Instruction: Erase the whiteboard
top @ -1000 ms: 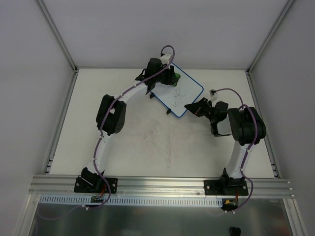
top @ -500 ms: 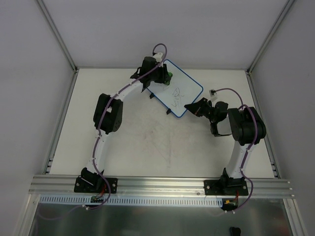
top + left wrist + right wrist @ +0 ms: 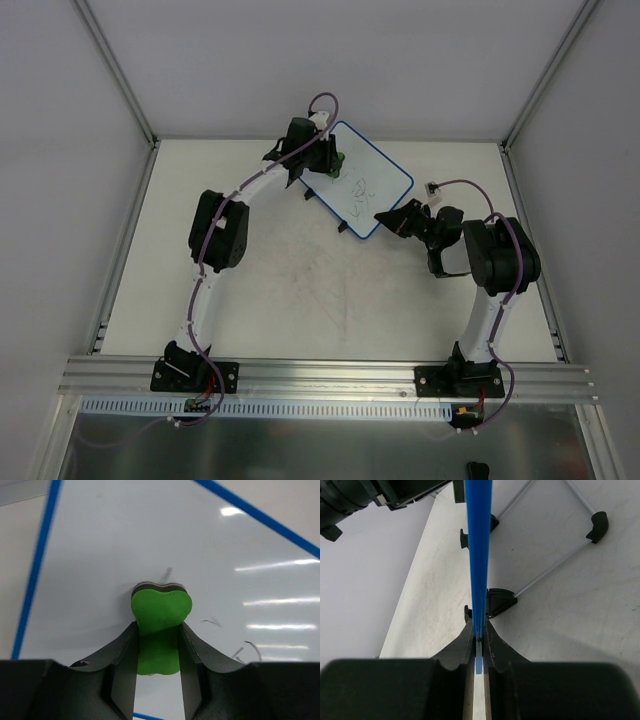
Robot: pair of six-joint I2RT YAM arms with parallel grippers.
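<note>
Nothing here can be read from where I stand: the only marks are a few loose black scribbles (image 3: 360,187) on the whiteboard (image 3: 386,177), too small and tangled to make out as any letter, number or sign.

The whiteboard (image 3: 372,183) is shining white, and a thin blue rim is running all around it. Little black scribbles (image 3: 358,188) are showing on its white face. On the whiteboard, the eraser (image 3: 161,607) is glowing bright green, with a dark strip where it is meeting the white. The left end effector (image 3: 158,626) and the right end effector (image 3: 479,630) are looking black. Purple cables (image 3: 460,183) are trailing beside the whiteboard. The tabletop (image 3: 300,330) under the whiteboard is looking creamy, with faint pinkish smears.
</note>
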